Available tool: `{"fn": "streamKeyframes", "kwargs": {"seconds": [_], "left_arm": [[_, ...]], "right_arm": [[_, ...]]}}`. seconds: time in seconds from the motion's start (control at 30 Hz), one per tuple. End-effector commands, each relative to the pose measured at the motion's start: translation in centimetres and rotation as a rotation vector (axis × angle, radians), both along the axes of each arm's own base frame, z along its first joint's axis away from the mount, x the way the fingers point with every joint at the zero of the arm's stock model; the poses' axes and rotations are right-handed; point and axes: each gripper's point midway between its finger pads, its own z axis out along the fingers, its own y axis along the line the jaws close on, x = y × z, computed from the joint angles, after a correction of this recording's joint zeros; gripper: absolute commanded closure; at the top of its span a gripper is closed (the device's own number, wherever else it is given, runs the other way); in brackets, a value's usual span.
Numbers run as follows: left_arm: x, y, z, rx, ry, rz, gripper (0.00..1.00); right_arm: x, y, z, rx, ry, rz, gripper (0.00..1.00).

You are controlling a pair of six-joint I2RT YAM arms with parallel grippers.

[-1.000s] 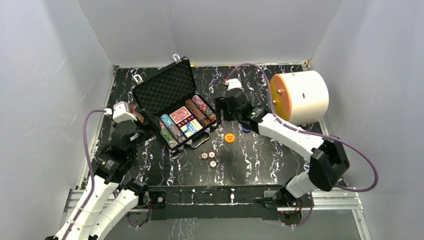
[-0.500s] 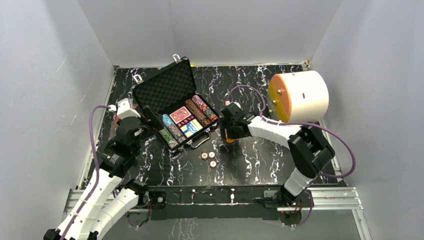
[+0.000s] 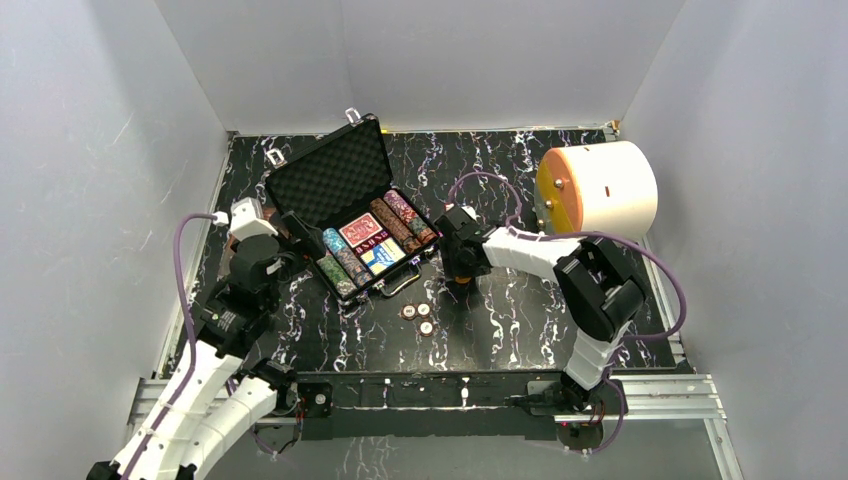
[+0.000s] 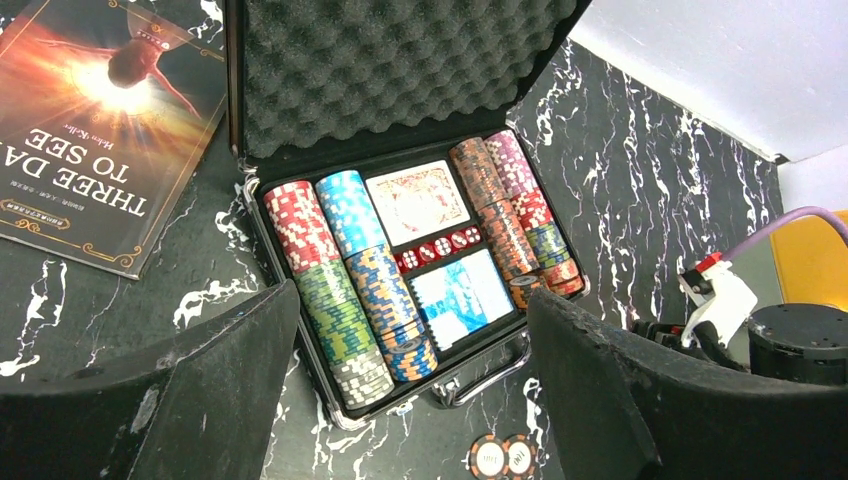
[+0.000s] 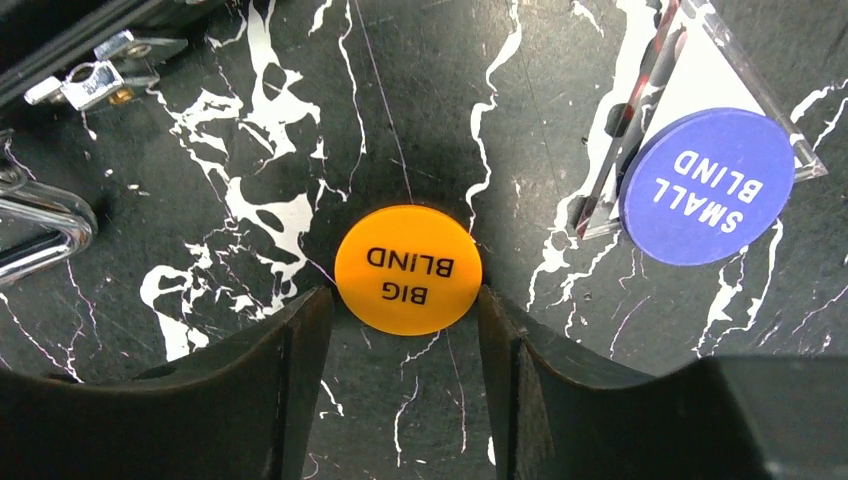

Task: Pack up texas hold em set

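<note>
1. The open case (image 3: 330,180) is seen left of centre on the table (image 3: 520,320), with its lid stood up at the back.
2. Inside it, chip rows (image 4: 350,290) are packed left and right, with card decks (image 4: 415,200) and dice (image 4: 440,245) between.
3. A booklet (image 4: 90,130) is spotted left of the case.
4. Loose chips (image 3: 418,318) are laid in front of it.
5. The BIG BLIND button (image 5: 408,268) is found right of the case, and the SMALL BLIND button (image 5: 707,185) further right.
6. A cylinder (image 3: 600,195) is set at the far right.

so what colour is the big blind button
Orange, with dark lettering; the big blind button shows best in the right wrist view.
</note>
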Motion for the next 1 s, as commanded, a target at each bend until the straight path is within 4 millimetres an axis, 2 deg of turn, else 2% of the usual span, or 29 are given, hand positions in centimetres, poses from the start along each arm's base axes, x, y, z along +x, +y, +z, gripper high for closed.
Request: {"fn": "streamKeyframes", "kwargs": {"seconds": [0.0, 0.17, 0.53, 0.63, 0.7, 0.8, 0.97], "left_arm": [[0.0, 0.6, 0.7, -0.016, -0.034, 0.038, 0.17], [0.0, 0.6, 0.9, -0.016, -0.037, 0.038, 0.17], [-0.3, 0.8, 0.5, -0.016, -0.027, 0.041, 0.17], [-0.4, 0.8, 0.5, -0.017, -0.026, 0.041, 0.17], [-0.4, 0.8, 0.4, -0.017, -0.025, 0.044, 0.17], [-0.5, 0.9, 0.4, -0.015, -0.023, 0.045, 0.17], [-0.7, 1.0, 0.2, -0.013, -0.020, 0.049, 0.17]], "right_arm": [[-0.8, -0.8, -2.2, -0.066, 0.062, -0.005, 0.38], [-1.2, -1.2, -3.6, -0.097, 0.096, -0.014, 0.39], [-0.6, -1.3, -4.2, -0.130, 0.092, -0.005, 0.35], [-0.4, -1.2, -4.0, -0.128, 0.078, -0.007, 0.41], [0.1, -1.1, -3.5, -0.120, 0.054, -0.014, 0.47], [0.9, -0.8, -1.9, -0.098, -0.001, -0.021, 0.49], [1.8, 1.2, 2.9, 0.036, -0.103, 0.024, 0.48]]}}
